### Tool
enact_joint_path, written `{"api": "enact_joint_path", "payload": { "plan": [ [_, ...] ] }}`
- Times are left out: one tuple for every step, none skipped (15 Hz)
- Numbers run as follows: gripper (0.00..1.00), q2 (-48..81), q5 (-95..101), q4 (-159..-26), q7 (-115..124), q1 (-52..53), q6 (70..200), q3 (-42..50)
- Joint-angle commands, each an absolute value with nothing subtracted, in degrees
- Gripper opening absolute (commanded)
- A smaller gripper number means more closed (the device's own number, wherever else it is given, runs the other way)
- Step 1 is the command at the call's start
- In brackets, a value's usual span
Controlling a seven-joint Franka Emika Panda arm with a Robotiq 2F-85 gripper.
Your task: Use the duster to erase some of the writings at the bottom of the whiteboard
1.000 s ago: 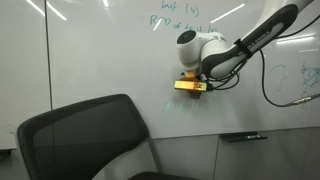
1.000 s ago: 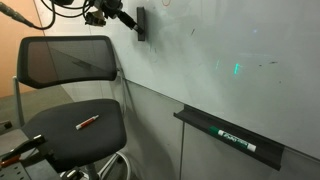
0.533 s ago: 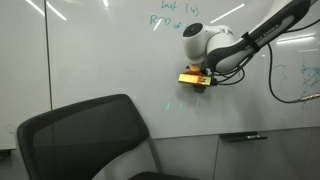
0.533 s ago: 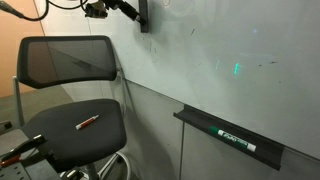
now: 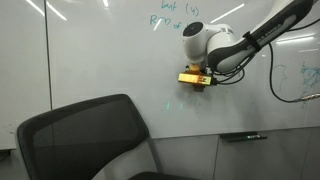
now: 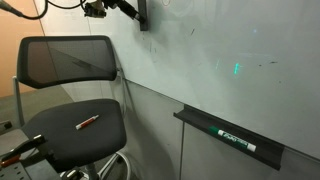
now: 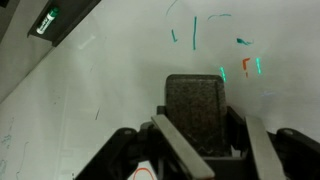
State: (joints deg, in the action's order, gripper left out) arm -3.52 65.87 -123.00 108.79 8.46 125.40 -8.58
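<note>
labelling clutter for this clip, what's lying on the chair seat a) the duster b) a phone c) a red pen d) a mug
c, a red pen lies on the seat of the chair, while the duster is up against the whiteboard

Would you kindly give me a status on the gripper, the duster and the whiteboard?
Gripper shut on duster. Duster at the whiteboard, teal writings beside it unerased. Nothing in the way; chair sits lower down.
</note>
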Motion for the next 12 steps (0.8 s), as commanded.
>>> {"api": "enact_joint_path", "payload": {
  "plan": [
    [0.33, 1.7, 67.1, -119.5, 107.0, 8.1, 130.2, -8.3],
    [0.33, 3.4, 67.0, -118.9, 106.7, 8.1, 130.8, -8.3],
    [0.33, 5.2, 66.9, -118.3, 106.3, 8.1, 131.2, -8.3],
    [0.33, 6.8, 66.8, -117.9, 105.8, 8.1, 131.4, -8.3],
    [0.33, 8.1, 66.7, -117.8, 105.2, 8.1, 132.4, -8.1],
    [0.33, 9.2, 66.6, -117.8, 104.4, 8.2, 133.7, -8.1],
    [0.33, 10.3, 66.6, -118.0, 103.7, 8.4, 134.5, -8.3],
    [0.33, 11.4, 66.3, -118.1, 102.0, 8.6, 135.8, -8.4],
    [0.33, 12.5, 65.4, -118.7, 99.0, 8.8, 138.2, -8.9],
    [0.33, 13.6, 65.0, -118.9, 97.1, 9.1, 139.4, -9.1],
    [0.33, 14.6, 64.2, -119.4, 95.2, 9.4, 141.1, -9.4],
    [0.33, 15.6, 63.4, -119.7, 93.0, 9.6, 142.8, -9.7]
  ]
}}
